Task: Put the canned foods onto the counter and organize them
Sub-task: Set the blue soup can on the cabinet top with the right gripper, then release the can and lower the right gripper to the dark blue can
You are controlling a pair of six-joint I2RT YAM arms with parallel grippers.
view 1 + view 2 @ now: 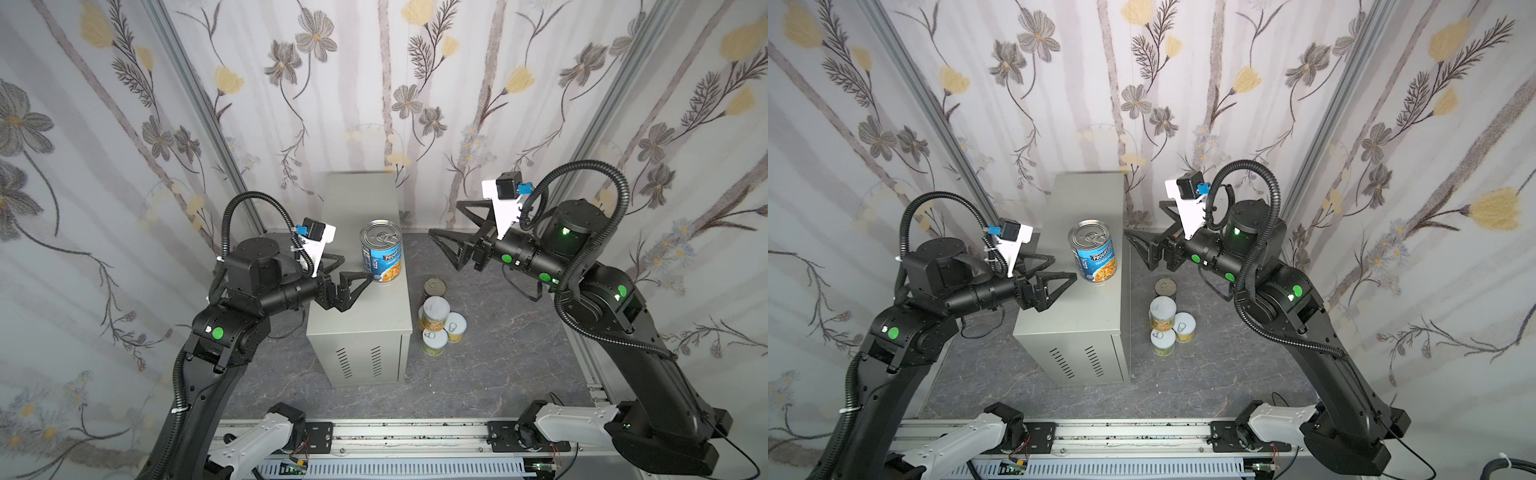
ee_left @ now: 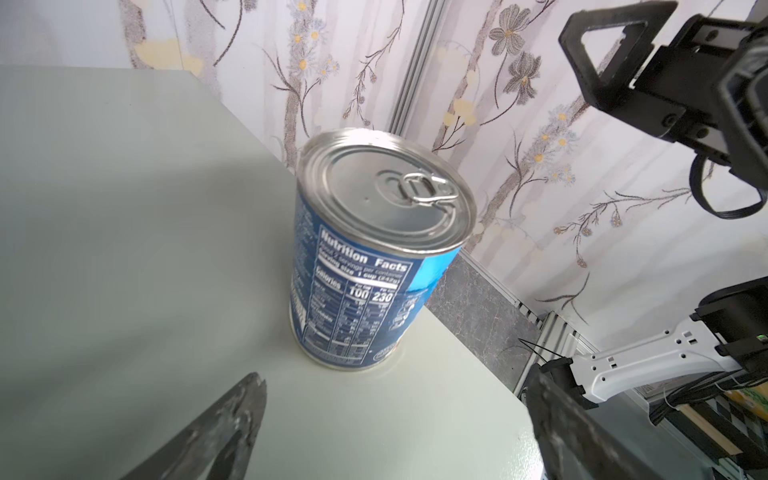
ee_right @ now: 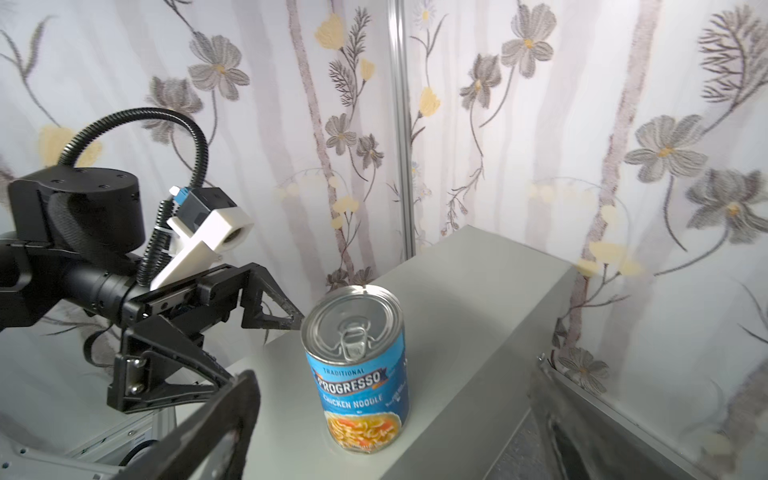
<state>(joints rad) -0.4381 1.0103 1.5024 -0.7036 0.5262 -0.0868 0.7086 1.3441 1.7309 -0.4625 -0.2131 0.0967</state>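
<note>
**One tin up, both my jaws wide**

The dark marbled floor [image 1: 498, 365] spreads under everything. On it stands the counter [image 1: 361, 324], its vent slots facing the camera head in both top views.

My left gripper [image 1: 357, 268] reaches in over the counter's left edge, jaws spread wide and holding nothing. Its nearer fingertip lies just beside the foot of the blue-labelled soup tin [image 1: 381, 253], and I cannot tell whether it touches. My right gripper [image 1: 443, 217] hangs off the counter's right side above the floor. Its jaws are likewise wide apart and empty, well clear of that tin.

The soup tin stands upright on the counter top, about halfway along and close to the right edge, pull-tab lid up.

The other canned foods [image 1: 434, 343] sit on the floor just right of the counter in a tight cluster. A dark-labelled tin [image 1: 434, 287] is at the back. In front of it are the shorter tins [image 1: 455, 326] with pale tops, touching one another. A yellow-labelled tin [image 1: 435, 313] among them rises higher than its neighbours; whether it is stacked I cannot tell.
</note>
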